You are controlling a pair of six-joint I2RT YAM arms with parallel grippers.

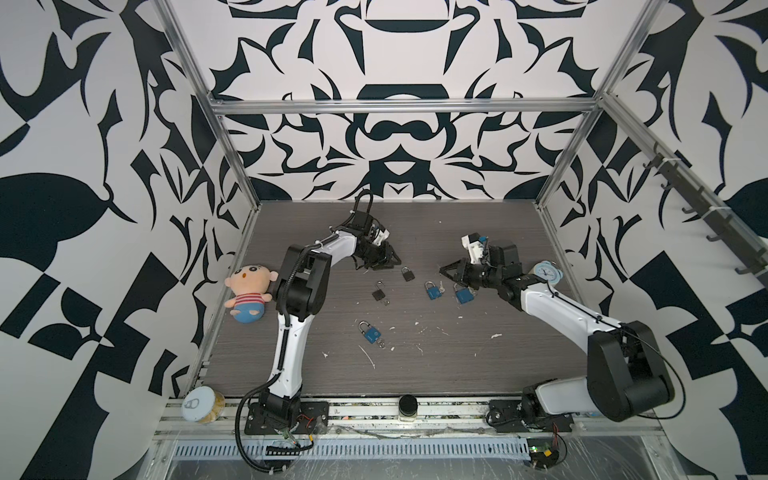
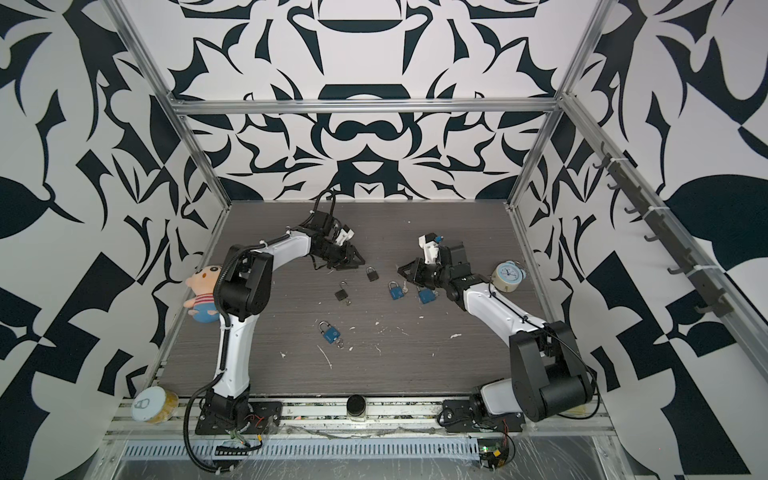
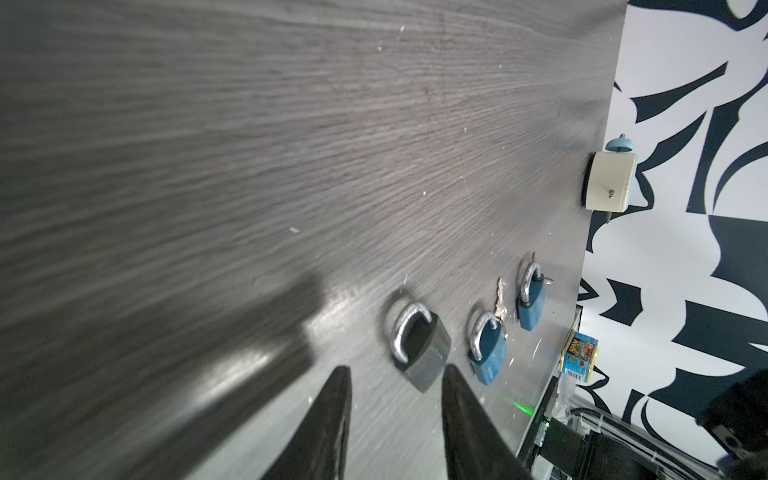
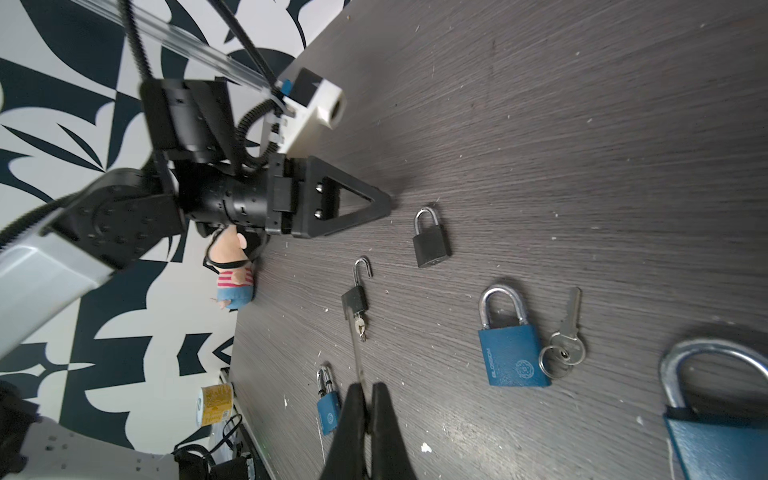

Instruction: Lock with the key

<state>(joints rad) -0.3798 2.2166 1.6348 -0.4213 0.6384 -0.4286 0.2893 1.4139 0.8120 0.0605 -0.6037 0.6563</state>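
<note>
Woodgrain tabletop, BLOSSOM padlock, SPAM tin, left fingers parted, empty, right fingers pinching metal strip

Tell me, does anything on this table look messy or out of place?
White scraps litter the table toward the front, like spilled debris. The open black padlock lies mid-table with its shackle swung out, unlike the shut black padlock beside it.

The left arm and right arm match: glossy white links between bulky black joint housings; each is bolted to a black base plate (thin red wires show beside it); a ribbed black cable leaves the left base; the fingers are hollow black triangles with two screws; the wrist camera box is white.
</note>
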